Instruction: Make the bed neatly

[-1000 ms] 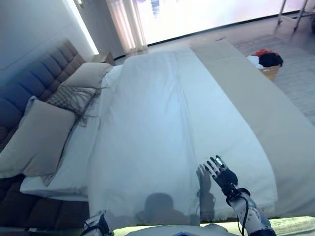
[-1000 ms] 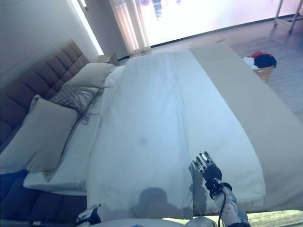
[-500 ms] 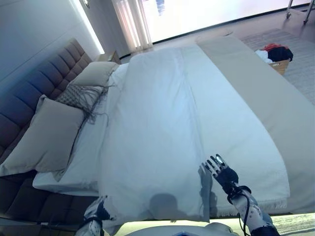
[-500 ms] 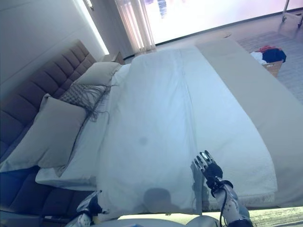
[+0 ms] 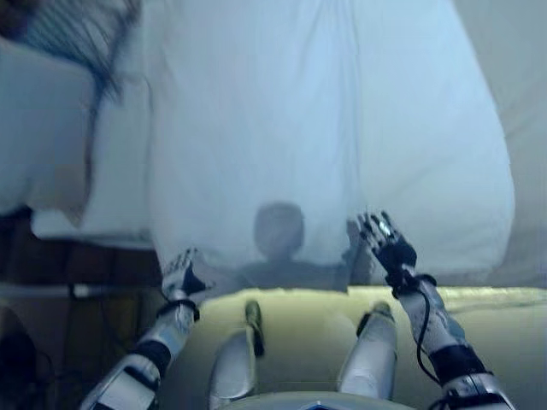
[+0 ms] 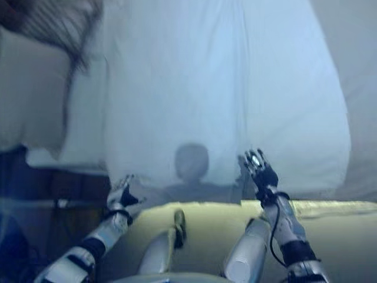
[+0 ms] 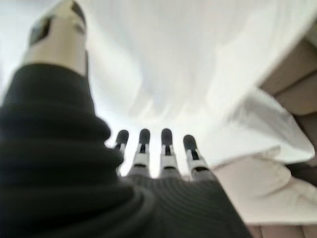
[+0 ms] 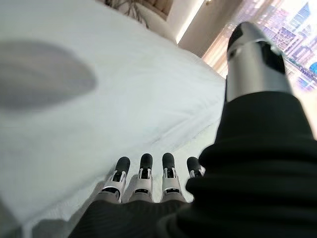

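- Left eye view: a white duvet (image 5: 325,128) fills the upper and middle frame, its near edge hanging over the side of the bed across the lower middle. The left hand (image 5: 181,278) sits at the lower left, at the duvet's near corner. The right hand (image 5: 385,243) is at the lower right, fingers straight, over the duvet's near edge. A pale pillow (image 5: 38,137) lies at the left edge.
- Right eye view: the same layout; a beige strip of bed cover (image 6: 359,88) runs down the right edge beside the duvet.
- Left wrist view: the left hand's fingers (image 7: 166,153) are straight and spread, thumb apart, holding nothing; white duvet folds lie just past them.
- Right wrist view: the right hand's fingers (image 8: 143,176) are straight, holding nothing, with the flat duvet surface past them.
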